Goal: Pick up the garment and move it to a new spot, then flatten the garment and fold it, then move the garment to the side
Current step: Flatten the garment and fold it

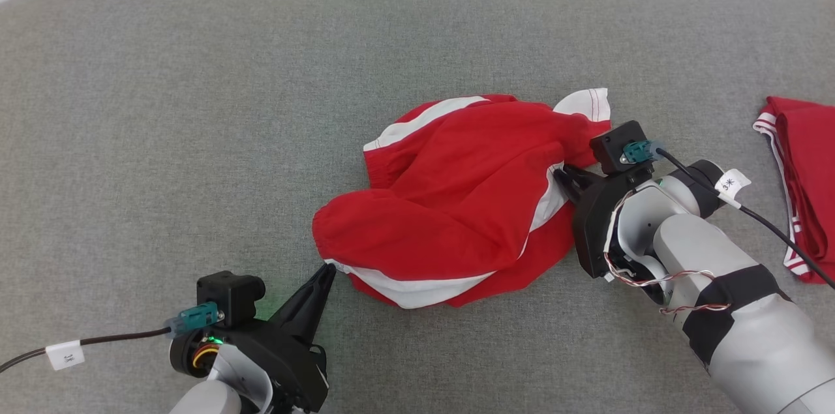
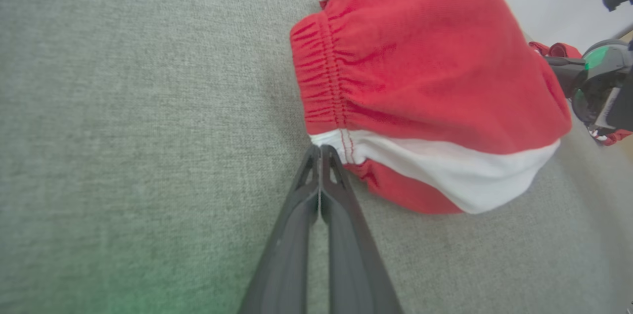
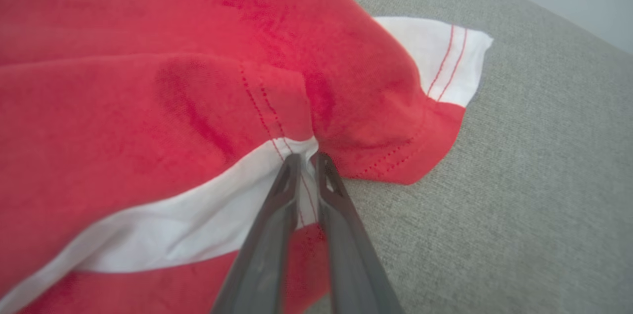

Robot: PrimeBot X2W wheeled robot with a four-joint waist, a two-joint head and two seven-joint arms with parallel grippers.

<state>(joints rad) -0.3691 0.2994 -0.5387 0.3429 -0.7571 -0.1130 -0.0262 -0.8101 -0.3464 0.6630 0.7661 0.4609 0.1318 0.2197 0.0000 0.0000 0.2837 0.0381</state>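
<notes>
**Soft shorts, taken at two edges**

Nearest the robot, the left gripper (image 1: 328, 268) lies low on the grey padded surface (image 1: 163, 107) with its two fingers pressed fully together. Their tips touch the corner where the white side stripe (image 2: 445, 165) meets the elastic waistband (image 2: 324, 71). Whether any cloth is actually caught between them I cannot tell.

The red shorts (image 1: 456, 199) sit crumpled in a rounded heap at the middle of the surface, between the two arms. They look light and limp, a thin knit that will sag, stretch and drag wherever it is not held. Nothing about them is fragile, but loose layers can slip out of a shallow pinch. The gathered waistband is the thickest and firmest part, so it should give the surest hold. The stitched hems come second.

On the far right side of the heap, the right gripper (image 3: 306, 156) has its fingers almost together, with a pucker of white stripe and red hem pinched at the tips. That grip looks thin, perhaps a single layer.

Beyond it, a white hem flap (image 1: 587, 103) sticks out flat on the surface. Well apart at the right edge lies a second red garment (image 1: 805, 173), already folded.
</notes>
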